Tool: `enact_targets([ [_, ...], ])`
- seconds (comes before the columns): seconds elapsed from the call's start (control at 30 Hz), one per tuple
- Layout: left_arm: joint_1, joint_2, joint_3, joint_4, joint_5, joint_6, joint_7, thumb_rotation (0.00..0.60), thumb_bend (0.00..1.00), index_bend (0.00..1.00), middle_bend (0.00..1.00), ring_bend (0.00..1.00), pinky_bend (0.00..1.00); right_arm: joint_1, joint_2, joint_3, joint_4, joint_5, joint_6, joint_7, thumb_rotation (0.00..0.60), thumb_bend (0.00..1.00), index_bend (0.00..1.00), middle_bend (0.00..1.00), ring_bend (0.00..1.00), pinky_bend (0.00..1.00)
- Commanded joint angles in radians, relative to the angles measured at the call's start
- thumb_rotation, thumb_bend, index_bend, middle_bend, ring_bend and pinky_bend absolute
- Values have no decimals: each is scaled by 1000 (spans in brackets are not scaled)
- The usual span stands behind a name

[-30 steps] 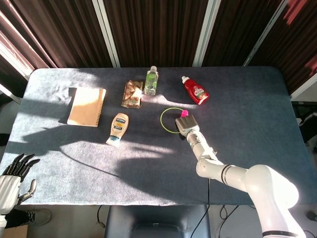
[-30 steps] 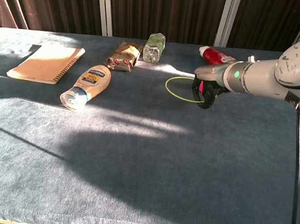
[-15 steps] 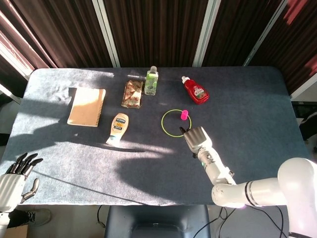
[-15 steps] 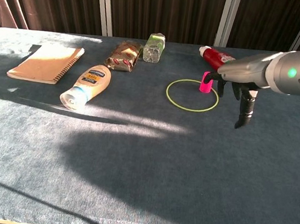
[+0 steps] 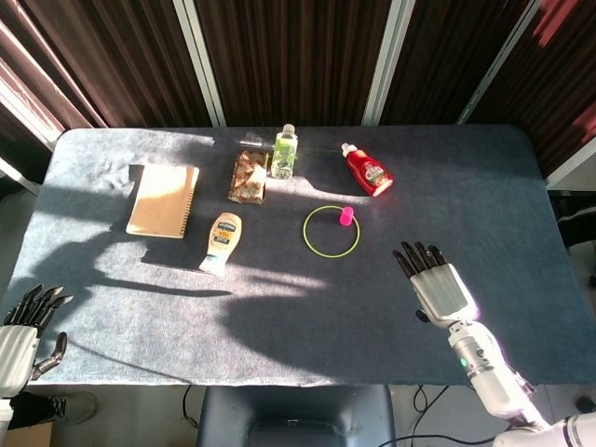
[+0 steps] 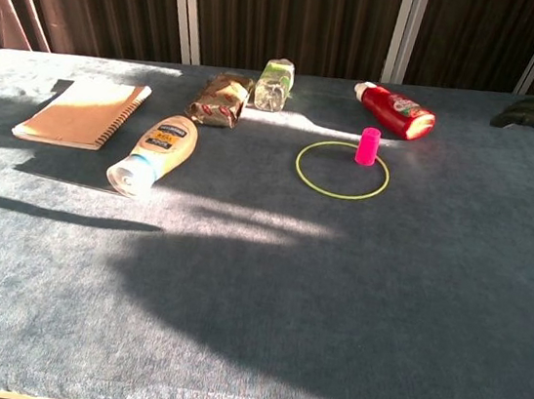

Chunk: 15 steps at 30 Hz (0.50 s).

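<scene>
Blue-grey table (image 5: 521,186) before dark curtains, sunlit in patches.
Right hand (image 5: 436,284) near the front right edge, fingers spread, holding nothing; pink cup (image 5: 346,216) well apart toward the middle, upright inside the yellow-green ring (image 5: 331,230), nothing between. Red bottle (image 5: 369,169), clear bottle (image 5: 284,152), snack packet (image 5: 250,175), mayonnaise bottle (image 5: 221,242), spiral notebook (image 5: 164,199) behind and leftward. Left hand (image 5: 20,326) off the front left corner, fingers apart, empty.

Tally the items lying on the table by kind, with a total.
Bottles: 3 (clear bottle, red bottle, mayonnaise bottle)
Notebooks: 1 (spiral notebook)
Snack packets: 1 (snack packet)
Rings: 1 (green ring)
Small cups: 1 (pink cup)
Total: 7
</scene>
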Motion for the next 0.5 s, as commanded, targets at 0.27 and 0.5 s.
enact_targets([
  [0.27,2,-1,-2,-7,-8,-1,11,600,525,206,117,20,227,-337,-42,-23,288,-263,174,256,600,18,0,0,0,121],
  [0.5,4,1,1,-9,-5,1,9,600,525,205,117,20,226,-392,-61,48,349,-278,118,313,600,18,0,0,0,120],
])
